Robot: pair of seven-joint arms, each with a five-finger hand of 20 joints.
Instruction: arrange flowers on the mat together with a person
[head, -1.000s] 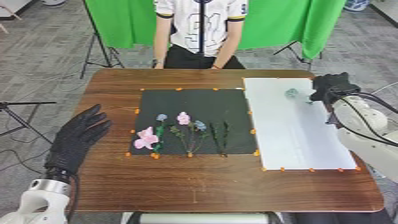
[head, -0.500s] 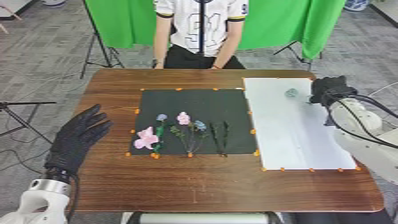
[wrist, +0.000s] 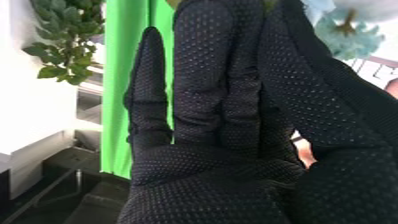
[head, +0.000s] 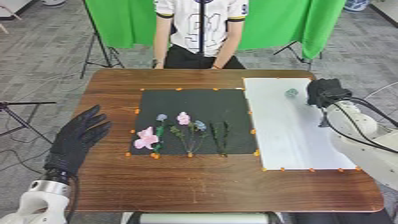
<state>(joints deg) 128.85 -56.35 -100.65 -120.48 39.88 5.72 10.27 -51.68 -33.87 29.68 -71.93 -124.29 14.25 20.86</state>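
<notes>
Right hand [head: 327, 90]: turned slightly since the earlier frames, shifted a little toward the left edge of the desk [head: 195, 187], forearm with it. Now over the right side of the white sheet [head: 306, 142], near the desk's far right corner. Whether released or grasping, cannot tell.
Pale bloom [wrist: 355, 42]: blue-green, beside the right hand [wrist: 213, 170] in the wrist view; grip on it cannot be told.
Blue-green flower [head: 291, 93]: lying on the far part of the white sheet, left of the right hand.
Black mat [head: 191, 100]: left of the white sheet, middle of the desk; stems in its near half, blossoms toward the far edge.
Large pink flower [head: 146, 137]: near the mat's near left corner.
Small blue flower [head: 162, 117]: just beyond it.
Small pink flower [head: 183, 118]: right of the small blue one.
Grey-blue flower [head: 200, 125]: right of the small pink one, a little nearer.
Dark green stems [head: 225, 137]: side by side, right of the flowers.
Left hand [head: 82, 137]: released, fingers extended, by the desk's left edge; same spot as before.
Green curtain [head: 284, 25]: beyond the desk's far edge.
</notes>
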